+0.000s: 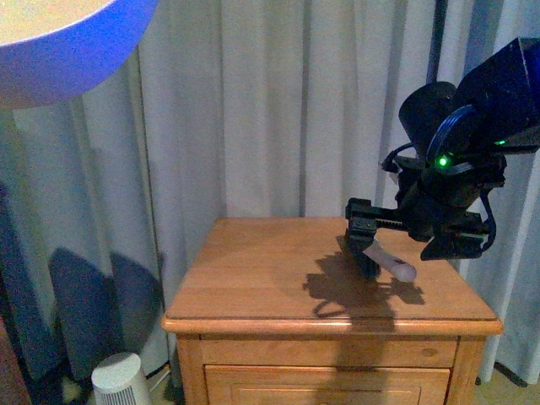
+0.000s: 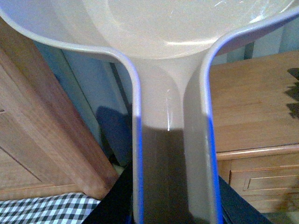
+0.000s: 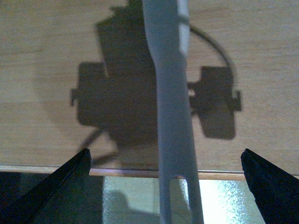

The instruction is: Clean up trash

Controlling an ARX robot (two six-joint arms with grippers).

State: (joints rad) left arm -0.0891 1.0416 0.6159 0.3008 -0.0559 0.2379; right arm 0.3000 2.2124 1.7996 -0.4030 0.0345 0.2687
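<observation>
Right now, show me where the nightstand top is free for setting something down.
Free: the nightstand top's left half, from its left edge to the shadow. Crowded: the right side, under the right gripper and brush. The dustpan hangs clear, up left.

**Black arm, green lights**

The right arm (image 1: pixel 472 101) is black, with a bulky rounded housing. A blue cable (image 1: pixel 445 118) loops across it, near two small green lights (image 1: pixel 440 160). The right gripper (image 1: pixel 411 249) is black with a toothed rail; its fingers (image 3: pixel 65 175) end in dark wedges.
</observation>
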